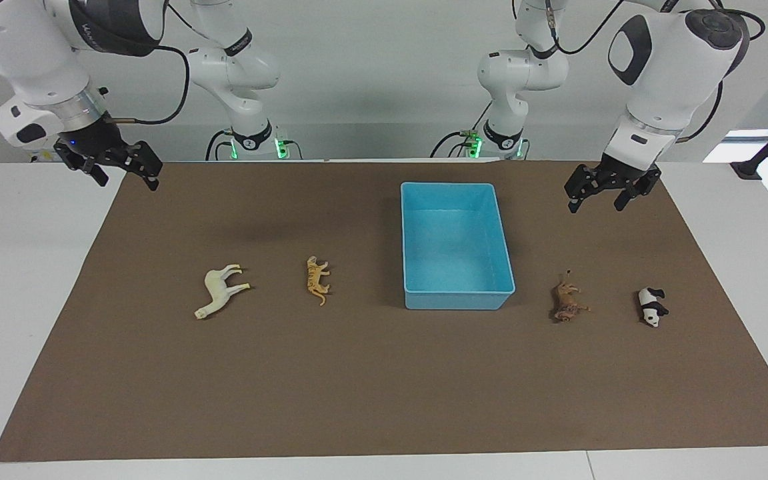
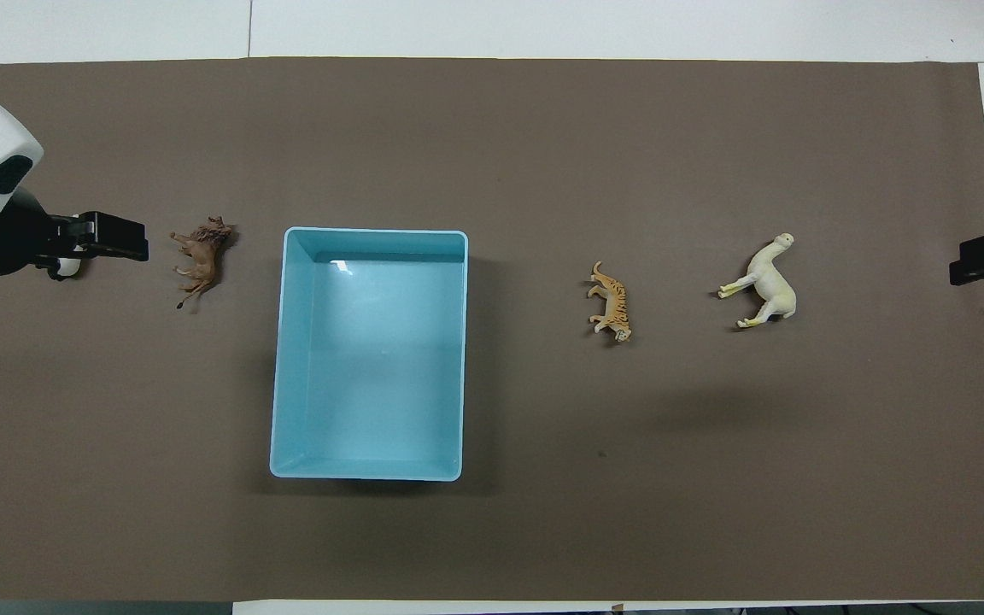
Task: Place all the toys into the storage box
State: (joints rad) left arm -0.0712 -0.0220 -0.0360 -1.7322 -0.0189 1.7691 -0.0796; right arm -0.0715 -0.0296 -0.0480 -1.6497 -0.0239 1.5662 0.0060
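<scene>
- The storage box sits mid-mat, empty; all four toys lie on their sides on the brown mat
- Horse and tiger lie toward the right arm's end; lion and panda toward the left arm's end
- Left gripper and right gripper hang spread and empty over the mat's short ends

A robotics lab is indicated: two white jointed robot arms are mounted at a white desk, on which a brown mat is spread, before bare pale walls.
</scene>
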